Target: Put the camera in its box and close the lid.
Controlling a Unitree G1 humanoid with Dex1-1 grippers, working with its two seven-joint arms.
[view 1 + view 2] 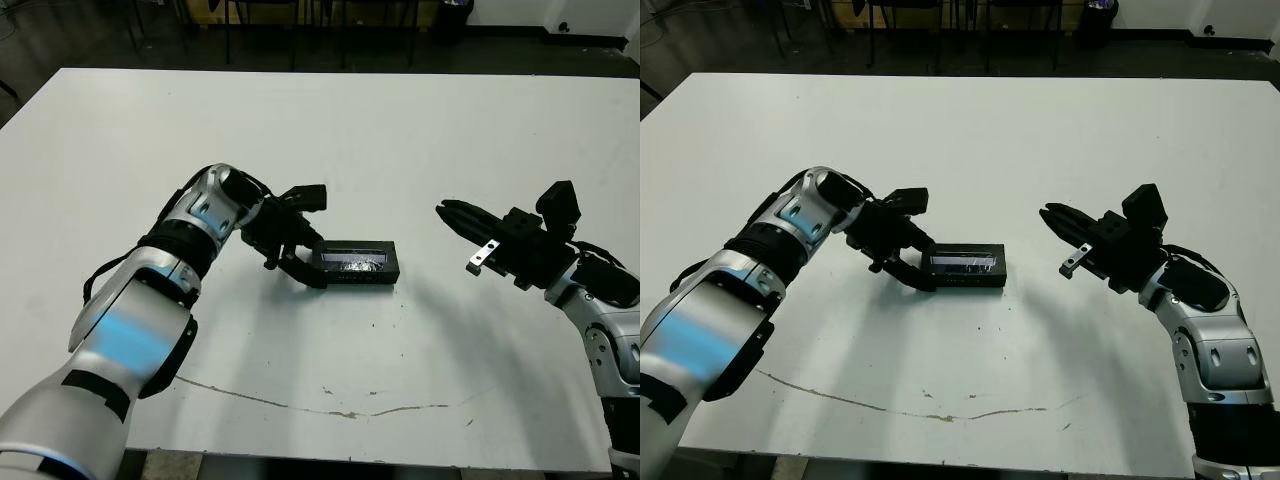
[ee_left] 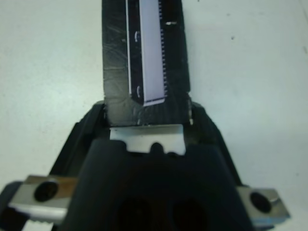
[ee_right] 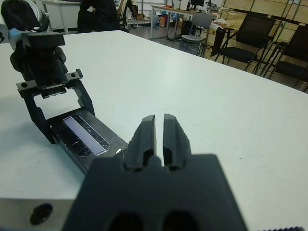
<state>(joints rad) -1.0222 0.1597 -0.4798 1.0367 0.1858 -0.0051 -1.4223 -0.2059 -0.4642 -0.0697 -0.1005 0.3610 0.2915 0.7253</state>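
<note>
lid (image 1: 357, 259) btwn left end effector (image 1: 305, 257) fingers

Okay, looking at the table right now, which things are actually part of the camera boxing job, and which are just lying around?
Part of the job:
- black box, its lid already on
- left hand, clasping the box's end
- right hand, off to the side, holding nothing
- camera: not visible

Just there:
- white table
- dark scratch line near its front edge
- chairs beyond the table
</note>
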